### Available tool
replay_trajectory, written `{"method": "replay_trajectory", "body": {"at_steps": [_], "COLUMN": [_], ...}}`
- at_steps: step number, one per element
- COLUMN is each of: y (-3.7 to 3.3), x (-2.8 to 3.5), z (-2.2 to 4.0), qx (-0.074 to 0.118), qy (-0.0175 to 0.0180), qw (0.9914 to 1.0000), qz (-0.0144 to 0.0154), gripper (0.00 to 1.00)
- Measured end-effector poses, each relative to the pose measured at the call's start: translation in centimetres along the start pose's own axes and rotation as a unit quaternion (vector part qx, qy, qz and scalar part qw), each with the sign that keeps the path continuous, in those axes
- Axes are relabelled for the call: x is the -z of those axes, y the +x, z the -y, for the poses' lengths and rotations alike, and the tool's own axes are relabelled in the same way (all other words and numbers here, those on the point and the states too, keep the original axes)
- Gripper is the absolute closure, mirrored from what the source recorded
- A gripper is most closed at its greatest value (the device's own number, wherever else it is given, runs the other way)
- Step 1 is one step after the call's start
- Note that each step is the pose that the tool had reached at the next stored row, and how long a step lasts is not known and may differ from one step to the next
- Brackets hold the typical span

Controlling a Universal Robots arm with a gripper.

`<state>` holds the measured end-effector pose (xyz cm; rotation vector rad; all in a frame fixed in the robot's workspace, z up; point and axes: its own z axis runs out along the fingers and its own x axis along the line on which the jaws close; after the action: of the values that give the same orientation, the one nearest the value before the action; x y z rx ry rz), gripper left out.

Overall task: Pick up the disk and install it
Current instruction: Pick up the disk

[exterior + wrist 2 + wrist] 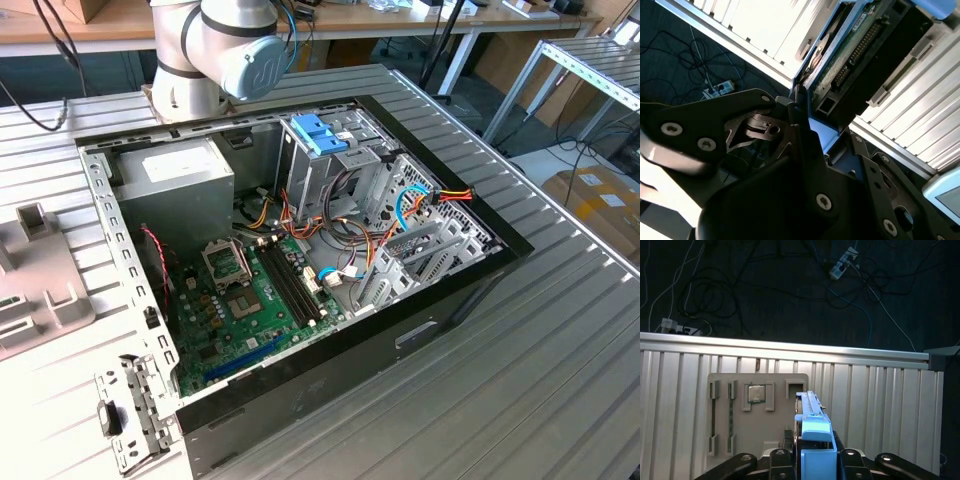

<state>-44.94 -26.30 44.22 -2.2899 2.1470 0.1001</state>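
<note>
The disk (pixel 812 426) stands edge-on between my gripper's (pixel 813 457) fingers, a dark slab with light-blue trim. In the second wrist view the disk (pixel 856 49) shows its green circuit board and a black connector, and the gripper (pixel 812 131) is shut on its upper end. It hangs above the ribbed metal table, over a grey holder plate (pixel 756 415). The open computer case (pixel 455 300) lies on the table in the exterior view, with a drive cage and its blue latch (pixel 320 135) at the far side.
The arm's base (pixel 215 50) stands behind the case. A grey power-supply box (pixel 175 180) and the motherboard (pixel 250 300) fill the case's left. The holder plate (pixel 40 285) carries a processor chip (pixel 756 393). Cables and power strips lie on the floor (pixel 790 290) past the table edge.
</note>
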Motion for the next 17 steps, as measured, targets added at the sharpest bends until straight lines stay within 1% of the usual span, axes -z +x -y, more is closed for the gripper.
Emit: {"method": "replay_trajectory", "body": {"at_steps": [13,17], "y": [-0.07,-0.10], "x": [1.39,2.11], "z": [-0.06,-0.09], "qx": [0.000,0.000], "qy": [0.0000,0.0000], "qw": [1.00000,1.00000], "qz": [0.0000,0.0000], "gripper": [0.63,0.63]}}
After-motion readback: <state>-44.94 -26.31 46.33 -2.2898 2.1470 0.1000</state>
